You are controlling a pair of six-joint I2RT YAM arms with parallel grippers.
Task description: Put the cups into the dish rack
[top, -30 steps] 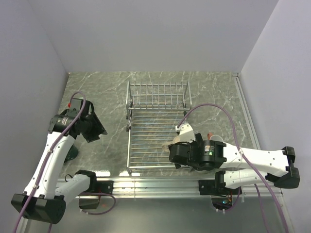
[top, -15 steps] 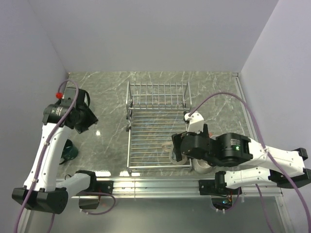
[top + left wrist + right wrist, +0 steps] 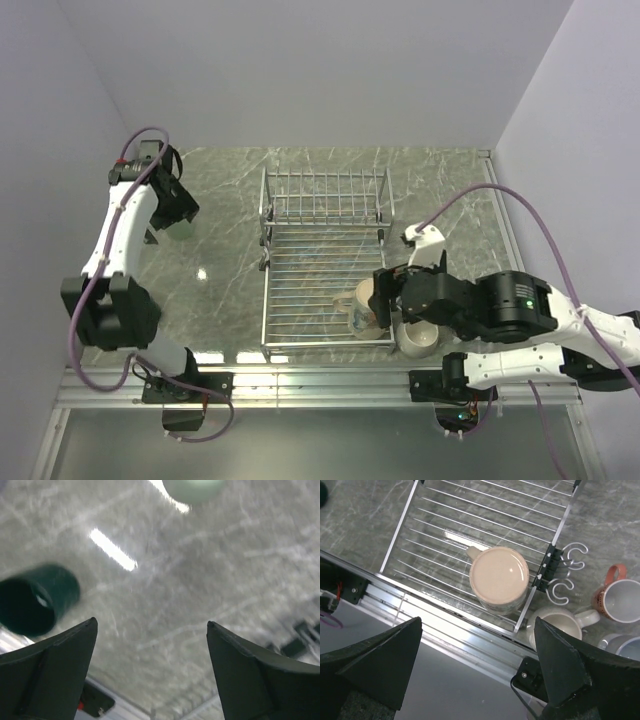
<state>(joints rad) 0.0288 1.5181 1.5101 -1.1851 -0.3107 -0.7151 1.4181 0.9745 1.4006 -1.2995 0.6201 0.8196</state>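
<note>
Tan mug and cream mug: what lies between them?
The dish rack's side rail, in the right wrist view; the tan mug stands inside it, the cream mug outside.

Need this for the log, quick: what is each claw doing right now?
Left claw: open, empty.
Right claw: open, empty; the tan mug sits free in the rack.

Tan mug (image 3: pixel 362 304) in dish rack (image 3: pixel 300 270) near-right corner, cream mug (image 3: pixel 418 338) just outside.

The tan mug (image 3: pixel 499 577) blocks the way just ahead of the right end effector (image 3: pixel 477 625). The dish rack (image 3: pixel 435 525) wires beyond it lie bare. A cream mug (image 3: pixel 551 626) crowds its right.
</note>
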